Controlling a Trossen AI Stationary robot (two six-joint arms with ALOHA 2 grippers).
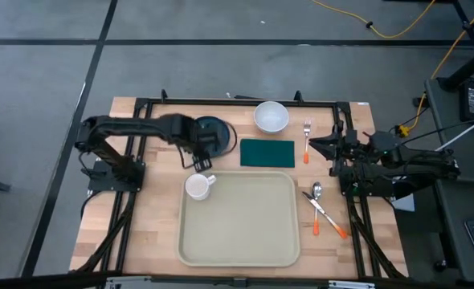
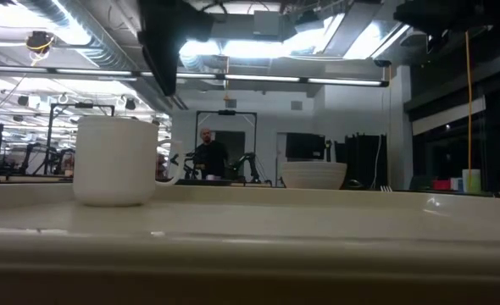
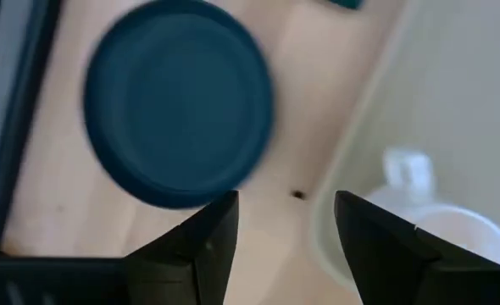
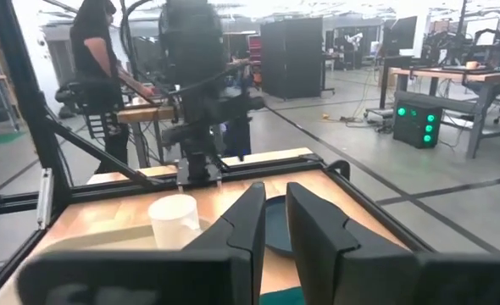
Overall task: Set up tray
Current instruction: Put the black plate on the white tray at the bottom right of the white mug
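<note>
The tray point(image 1: 239, 218) lies flat on the near middle of the wooden desk point(image 1: 149, 210), between the two arms. The left claw point(image 1: 202, 163) hangs just beyond the tray's far left corner, above the desk beside it, with its fingers point(image 3: 206, 241) spread apart and gripping nothing. The right claw point(image 1: 316, 144) sits well off the tray's far right corner, pointing inward across the desk; its two fingers point(image 4: 246, 222) stand nearly together with only a thin gap and nothing between them.

The tray is a large cream plastic rectangle with rounded corners and a raised rim, the biggest item on the desk. One white mug point(image 1: 198, 186) stands upright in its far left corner, handle toward the right.

Beyond the tray lie one dark green napkin point(image 1: 267, 152), one dark blue plate point(image 1: 211, 130) and one white bowl point(image 1: 271, 116). To the right are one orange-handled fork point(image 1: 307, 141), one spoon point(image 1: 316, 206) and one knife point(image 1: 330, 221), these last two crossing each other.
</note>
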